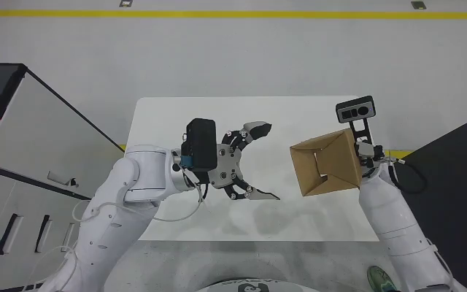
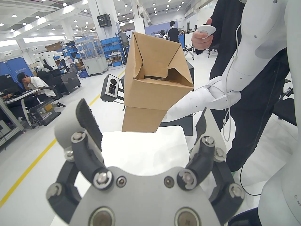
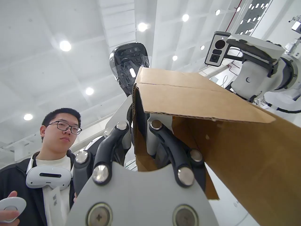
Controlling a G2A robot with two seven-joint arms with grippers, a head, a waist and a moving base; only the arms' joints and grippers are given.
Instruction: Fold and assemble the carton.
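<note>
Your right pincer [image 3: 140,128] is clamped on one wall of the carton [image 1: 325,164], with a finger on each side of the cardboard. It holds the carton up off the tabletop [image 1: 168,124], above the right-hand edge. The carton lies on its side, and its open mouth is turned toward your left arm. From the left wrist view you look straight into it: cardboard is partly folded across the far end, and one flap [image 2: 141,119] hangs down below the mouth. Your left pincer [image 1: 270,162] hovers over the middle of the tabletop, spread wide and holding nothing. Its fingers point at the carton's mouth, near it but not touching.
</note>
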